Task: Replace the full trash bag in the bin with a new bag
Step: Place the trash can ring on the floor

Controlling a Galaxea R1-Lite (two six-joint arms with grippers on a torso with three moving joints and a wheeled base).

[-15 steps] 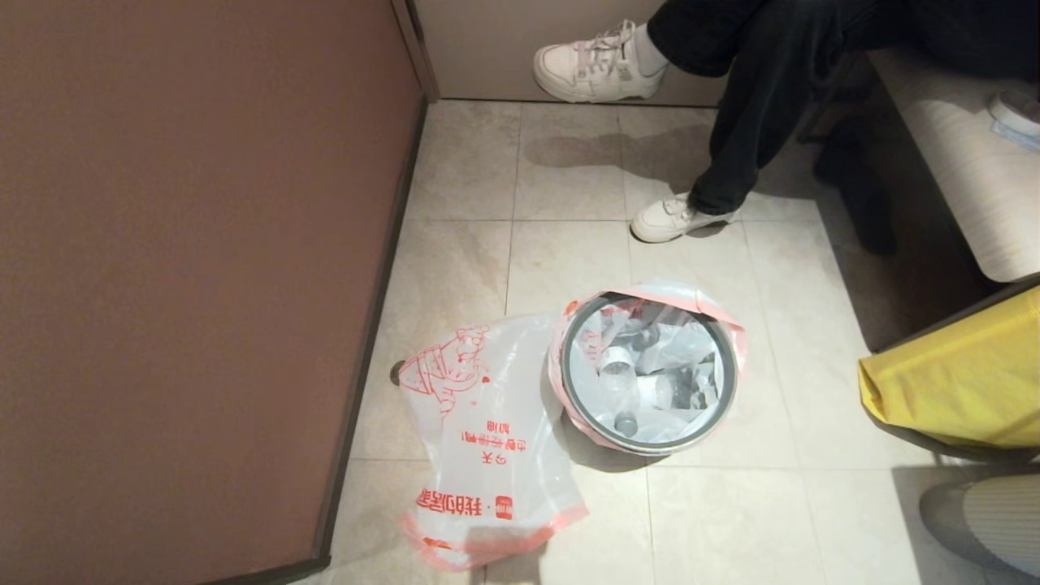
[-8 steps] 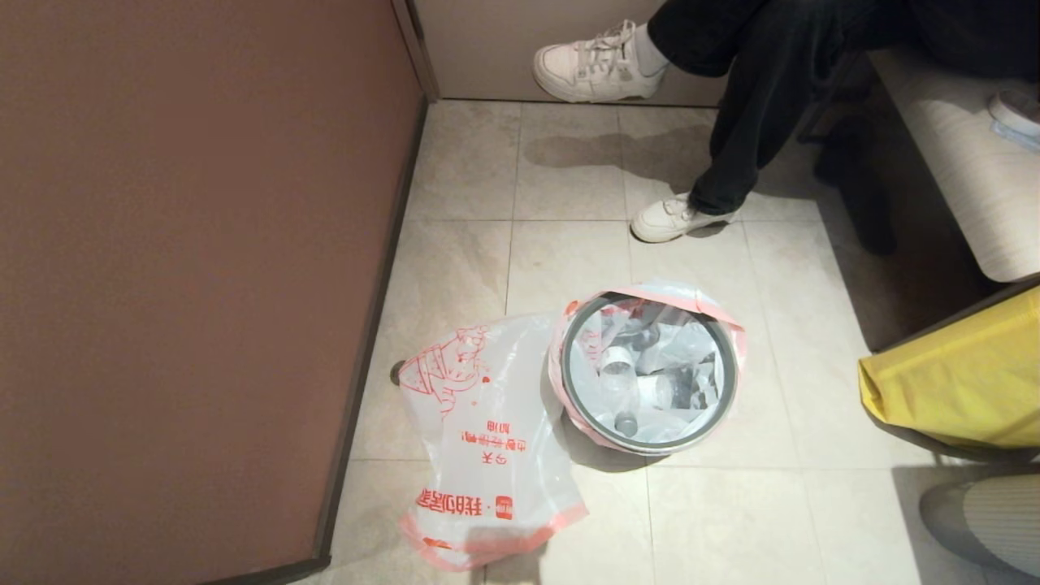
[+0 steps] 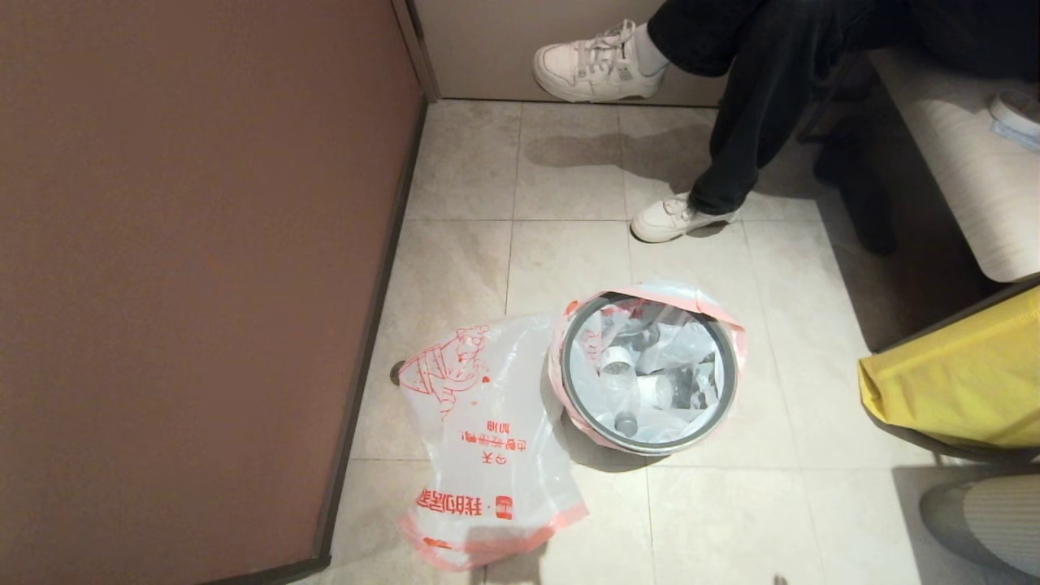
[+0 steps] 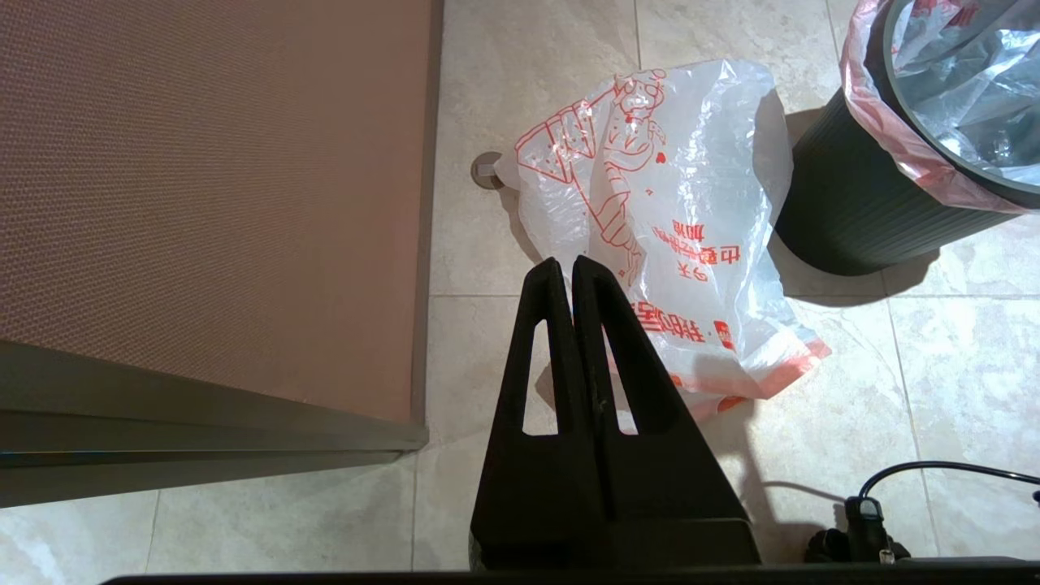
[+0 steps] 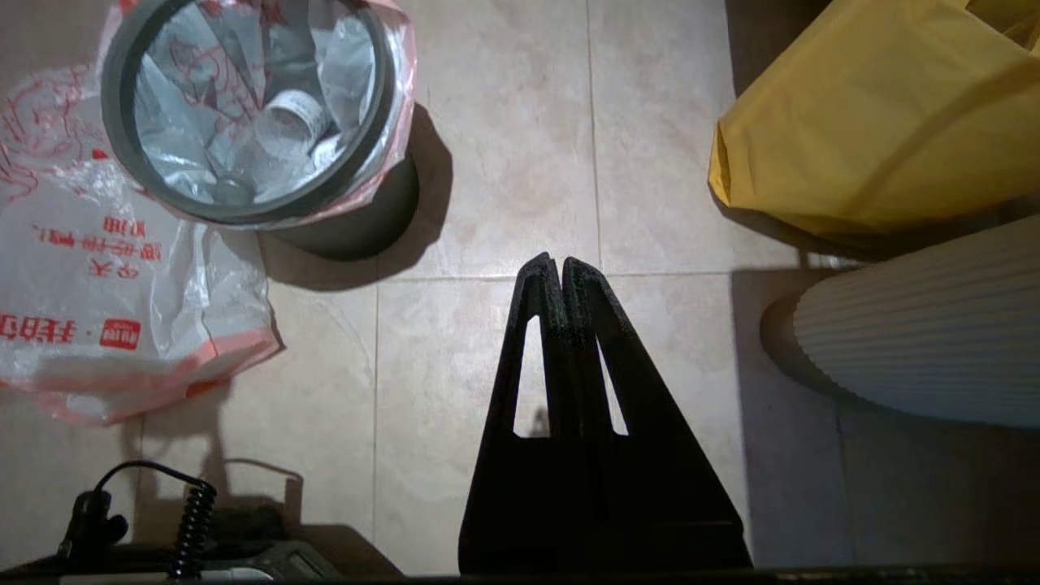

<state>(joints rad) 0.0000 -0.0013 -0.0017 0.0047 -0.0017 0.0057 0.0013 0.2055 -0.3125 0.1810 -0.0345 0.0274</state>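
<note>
Both grippers hang above the floor with nothing in them: the left gripper [image 4: 566, 262] has its jaws pressed together over the near edge of the new bag [image 3: 483, 439], and the right gripper [image 5: 552, 260] is closed the same way over bare tile, the bin [image 3: 648, 371] off at about ten o'clock from its tips.

From where the robot looks down, the bin stands near the middle of the floor. The full trash bag [image 3: 650, 382] sits inside it, its pink hem folded out over the grey ring [image 3: 569, 398] all the way round. The new bag lies flat on the tiles at about eight o'clock from the bin, its upper edge touching the bin's side.

I'd judge the full bag light but awkward. Clear bottles [image 3: 617, 366] show through it, so it should be bulky, loose and inclined to shift and rustle. The film looks thin and slick and could tear under a hard tug. The hem band seems the sensible place to pinch, at the rim's edge nearest the right gripper, though the ring may need lifting first, since it looks to be clamping the film. The new bag is limp and would drape; its pink hem at the near end offers the firmest hold.
</note>
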